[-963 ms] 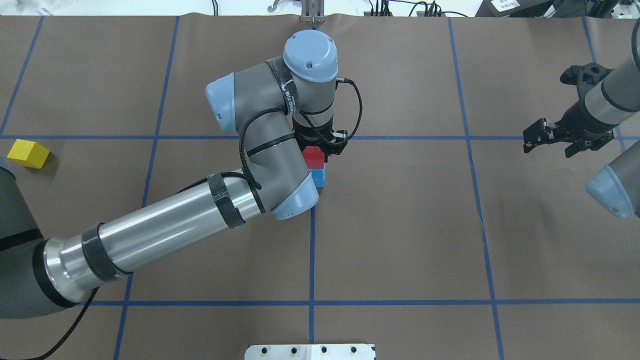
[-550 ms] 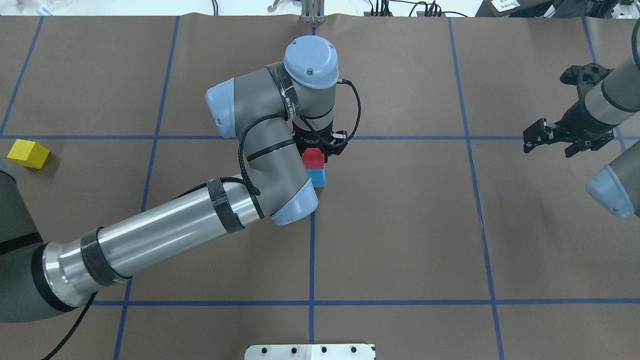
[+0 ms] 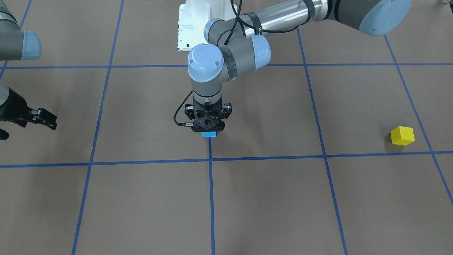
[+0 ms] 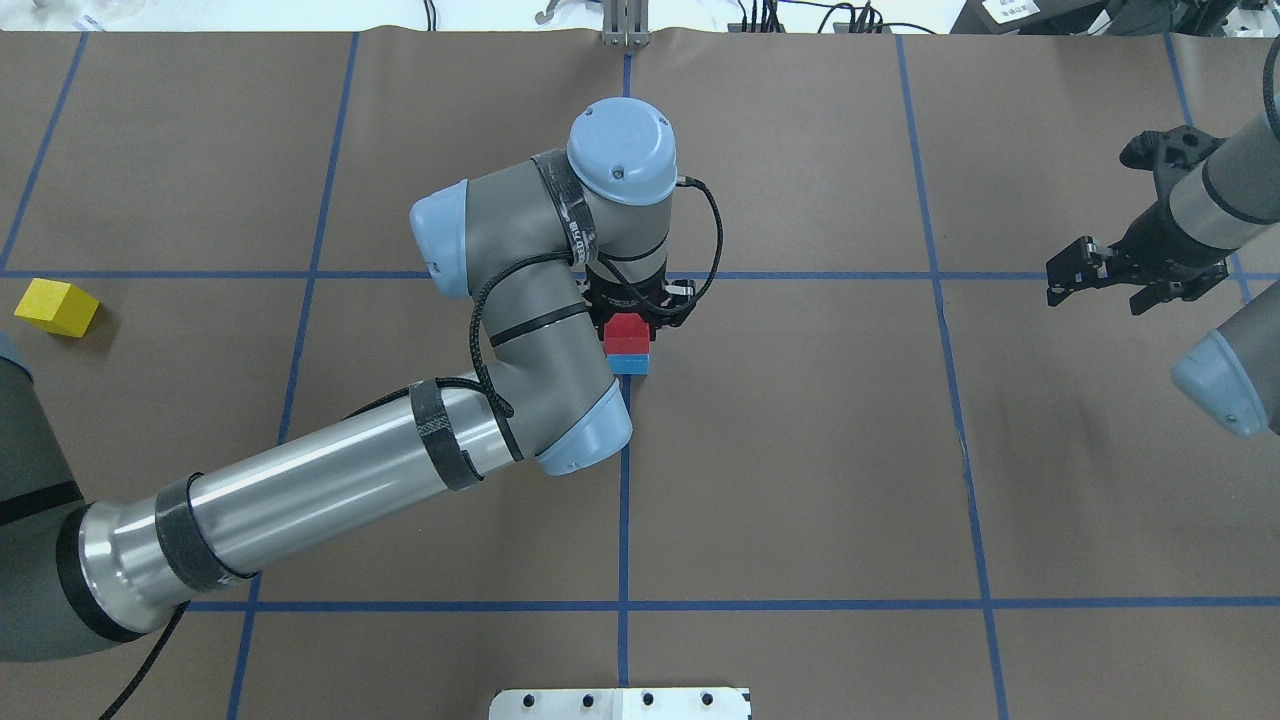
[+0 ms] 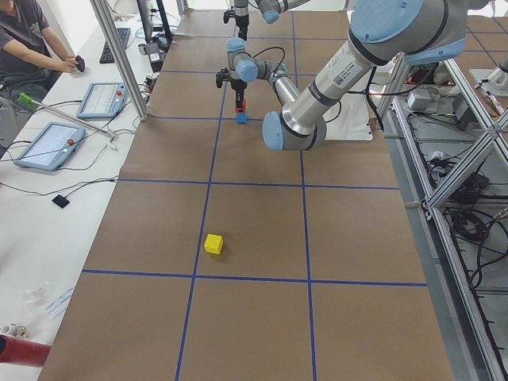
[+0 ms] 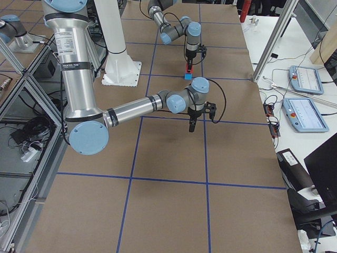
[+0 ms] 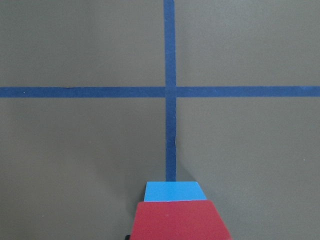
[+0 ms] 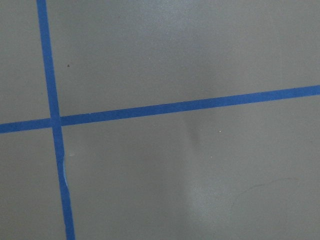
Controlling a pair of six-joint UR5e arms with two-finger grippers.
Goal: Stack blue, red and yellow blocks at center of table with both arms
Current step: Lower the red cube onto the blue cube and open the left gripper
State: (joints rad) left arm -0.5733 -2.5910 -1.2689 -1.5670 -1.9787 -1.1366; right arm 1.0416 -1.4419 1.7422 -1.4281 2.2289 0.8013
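Note:
At the table's [image 4: 800, 450] centre tape crossing, my left gripper [image 4: 628, 326] points straight down, shut on the red block [image 4: 627, 330]. The red block is directly over the blue block [image 4: 631, 363], square with it; I cannot tell if they touch. In the left wrist view the red block [image 7: 180, 220] covers most of the blue block [image 7: 175, 191]. From the front only a strip of the blue block [image 3: 209, 134] shows under the left gripper [image 3: 208, 130]. The yellow block [image 4: 58, 307] [image 3: 402, 136] lies alone far out on my left. My right gripper [image 4: 1098, 292] hovers open and empty at the right side.
The white bolted pedestal [image 4: 620, 703] stands at the near edge. A person [image 5: 32, 44] sits at a side desk with tablets [image 5: 49, 144] beyond the table's far edge. An aluminium post [image 5: 119, 55] rises there.
My left gripper has come down with the red block, which now covers more of the blue block. The right arm and the yellow block have not moved.

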